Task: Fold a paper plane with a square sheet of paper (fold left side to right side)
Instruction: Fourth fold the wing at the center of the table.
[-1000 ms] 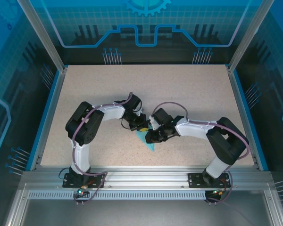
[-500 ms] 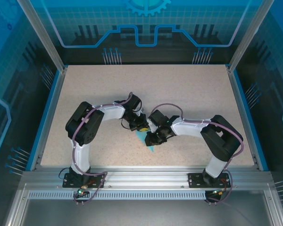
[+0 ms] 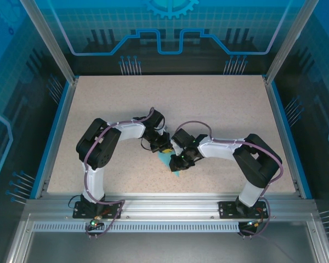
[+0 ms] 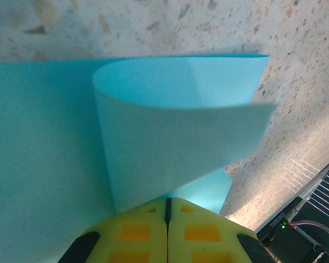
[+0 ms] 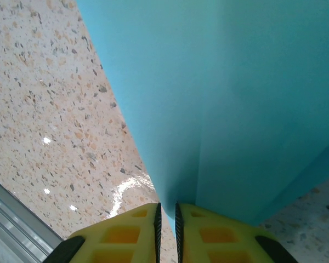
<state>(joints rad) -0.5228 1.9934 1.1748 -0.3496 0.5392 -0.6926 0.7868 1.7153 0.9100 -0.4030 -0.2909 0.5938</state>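
The square sheet of paper is cyan and lies partly folded at the middle of the table, between my two grippers. In the left wrist view a flap of the paper curls up over the flat layer and runs down to my left gripper, whose yellow fingers are shut on its near edge. In the top view the left gripper sits at the sheet's far end. My right gripper is over the paper's right side. Its fingers are partly open around a raised edge of the paper.
The speckled beige table has blue side rails and a metal frame rail along the near edge. Both arms bend inward and nearly meet at the centre. Open tabletop lies at the back and on both sides.
The right arm has shifted left, its elbow drawn in, but its fingertips have barely moved. Less of the paper shows below the grippers. The left arm has stayed still.
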